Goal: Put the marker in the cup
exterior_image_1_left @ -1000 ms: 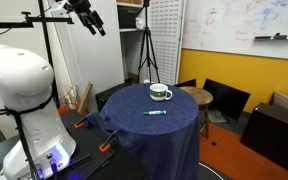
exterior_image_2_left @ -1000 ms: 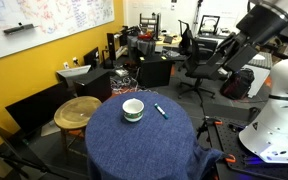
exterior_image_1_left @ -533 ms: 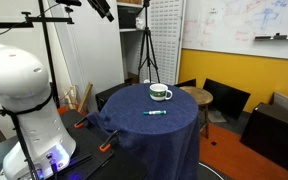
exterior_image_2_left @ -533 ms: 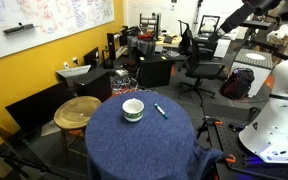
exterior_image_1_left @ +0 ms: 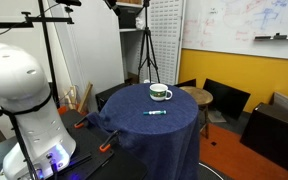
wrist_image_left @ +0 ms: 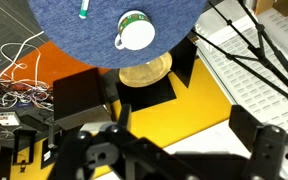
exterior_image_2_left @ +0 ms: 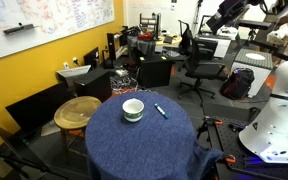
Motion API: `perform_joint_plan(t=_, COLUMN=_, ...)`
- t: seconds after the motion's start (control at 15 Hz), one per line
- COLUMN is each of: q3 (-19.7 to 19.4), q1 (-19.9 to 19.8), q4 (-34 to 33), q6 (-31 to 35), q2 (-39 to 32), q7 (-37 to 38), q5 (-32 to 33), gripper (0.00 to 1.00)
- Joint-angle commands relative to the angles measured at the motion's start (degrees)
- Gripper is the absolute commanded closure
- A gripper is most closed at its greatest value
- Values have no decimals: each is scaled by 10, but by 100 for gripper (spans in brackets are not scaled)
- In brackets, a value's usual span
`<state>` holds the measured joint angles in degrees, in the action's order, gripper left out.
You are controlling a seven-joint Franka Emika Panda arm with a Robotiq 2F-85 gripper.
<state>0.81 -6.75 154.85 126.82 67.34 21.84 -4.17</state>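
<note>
While the gripper (wrist_image_left: 174, 152) hangs high above the round table (exterior_image_2_left: 134, 150), fingers spread apart, the marker (exterior_image_2_left: 161, 110) lies flat on the blue cloth, near the cup (exterior_image_2_left: 133, 109), to its right in an exterior view

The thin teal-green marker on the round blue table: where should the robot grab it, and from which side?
Probably mid-barrel, from straight above, jaws closing across its narrow width: the thin teal-green marker lies flat on the blue cloth, clear of the white green-banded mug.
</note>
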Motion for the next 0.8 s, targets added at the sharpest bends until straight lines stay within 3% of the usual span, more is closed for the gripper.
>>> perform_joint_plan(t=0.0, q3=-21, q1=-33, q4=-28, q6=-6, q2=-24, q7=-3, q5=-16, gripper=0)
perform_joint_plan(t=0.73, q3=-101, q1=-80, q4=-74, q6=-25, q2=-137, q7=-10, q5=-29, gripper=0)
